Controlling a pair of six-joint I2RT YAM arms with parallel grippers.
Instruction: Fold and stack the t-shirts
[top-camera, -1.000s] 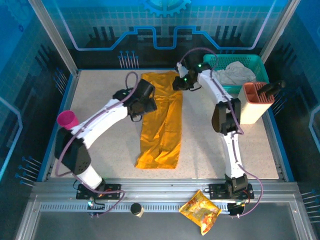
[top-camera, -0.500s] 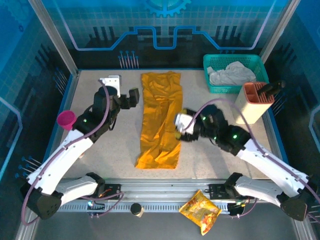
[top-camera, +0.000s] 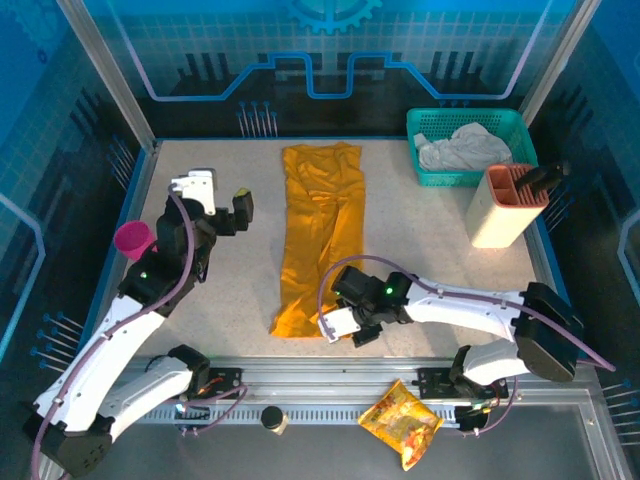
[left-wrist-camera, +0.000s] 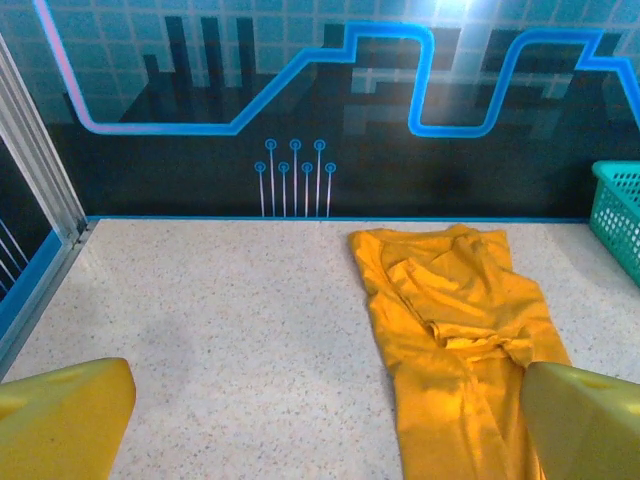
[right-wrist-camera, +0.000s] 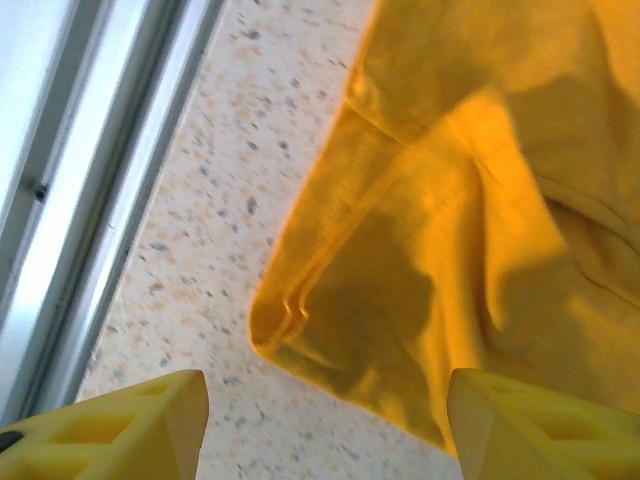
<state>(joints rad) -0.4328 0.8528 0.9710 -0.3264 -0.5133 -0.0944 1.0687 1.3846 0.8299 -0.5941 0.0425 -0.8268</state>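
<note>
You are partway through the first fold. The large plain orange-yellow cloth t-shirt (top-camera: 320, 240) lies in the middle of the speckled table (top-camera: 430, 250) as a long narrow strip running from the far edge toward the near rail. Its sides look turned in along its length. It is wrinkled at the far end, and the near end is flatter.

Your left gripper (top-camera: 242, 205) hangs well to the left of the strip with its yellow fingers (left-wrist-camera: 60, 415) spread wide and nothing between them. From its wrist camera the shirt sits off to the right, untouched.

Your right gripper (top-camera: 332, 326) is down low at the strip's near right corner. Its fingers (right-wrist-camera: 120, 420) stand apart on either side of the hem corner and have not closed on the cloth.

By my reading the lengthwise fold is done, and the crosswise folds that would shorten the strip into a compact packet are left. No stack exists on the table.

A crumpled grey-white cloth (top-camera: 465, 148) sits in the teal plastic basket (top-camera: 510, 122) at the far right. You cannot tell from here whether it is another shirt waiting its turn.
</note>
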